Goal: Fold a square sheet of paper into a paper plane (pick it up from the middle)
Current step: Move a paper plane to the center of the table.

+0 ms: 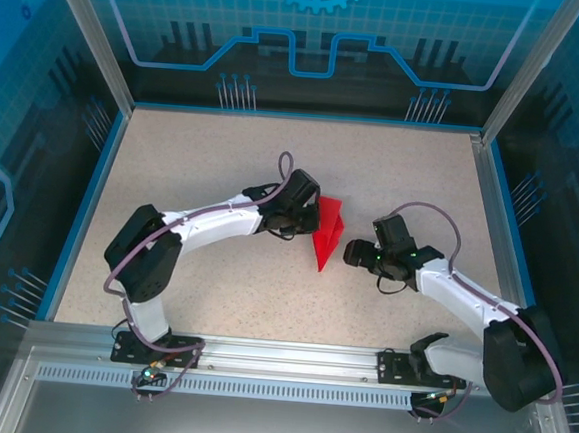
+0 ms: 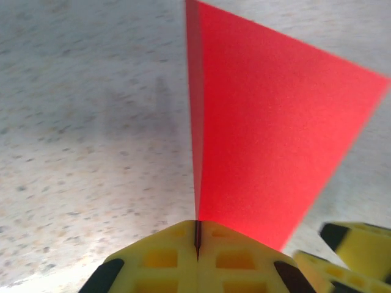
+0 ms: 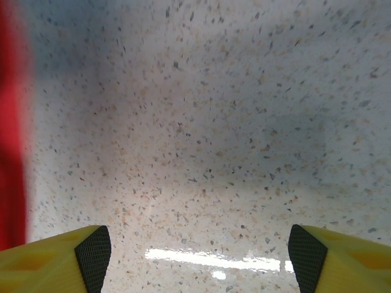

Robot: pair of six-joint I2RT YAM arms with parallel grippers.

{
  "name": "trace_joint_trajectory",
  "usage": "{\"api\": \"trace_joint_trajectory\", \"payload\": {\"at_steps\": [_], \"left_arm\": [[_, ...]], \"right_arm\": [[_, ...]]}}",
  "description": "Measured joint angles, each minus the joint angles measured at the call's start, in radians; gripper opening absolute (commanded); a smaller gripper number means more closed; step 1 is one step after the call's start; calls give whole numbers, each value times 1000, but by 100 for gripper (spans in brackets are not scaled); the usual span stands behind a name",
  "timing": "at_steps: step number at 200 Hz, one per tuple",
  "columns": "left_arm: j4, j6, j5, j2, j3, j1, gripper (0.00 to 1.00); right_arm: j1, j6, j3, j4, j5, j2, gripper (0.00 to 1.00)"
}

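Observation:
The bright red sheet of paper (image 1: 326, 235) is folded into a narrow pointed triangle, like a paper plane, with its tip toward the near edge of the table. My left gripper (image 1: 308, 214) is at its left side and shut on it. In the left wrist view the yellow fingers meet at the left gripper (image 2: 197, 235), with the folded edge of the paper (image 2: 269, 134) pinched between them and one flap fanning out to the right. My right gripper (image 1: 353, 252) is just right of the paper, low over the table. It stands open (image 3: 198, 256) with nothing between its fingers. The paper (image 3: 11, 122) shows as a red blur at its left.
The speckled beige table (image 1: 213, 291) is ringed by a blue rim and a metal frame with dark, blue-patterned walls (image 1: 110, 72). The right gripper's yellow fingers (image 2: 357, 241) show at the lower right of the left wrist view, close to the paper.

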Motion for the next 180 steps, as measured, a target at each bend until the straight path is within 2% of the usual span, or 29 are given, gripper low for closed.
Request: {"api": "trace_joint_trajectory", "payload": {"at_steps": [44,80,107,152,180], "left_arm": [[190,37,161,-2,-72,17,2],[386,-1,297,93,-159,63,0],[473,-23,342,152,-205,78,0],[550,-43,361,169,-251,85,0],[569,-62,361,181,-280,100,0]], "right_arm": [[-29,20,-11,19,-43,-146,80],[-31,23,-33,49,-102,-207,75],[-31,22,-36,83,-174,-149,68],[-19,30,-23,135,-260,29,51],[9,30,10,154,-277,109,48]]}}
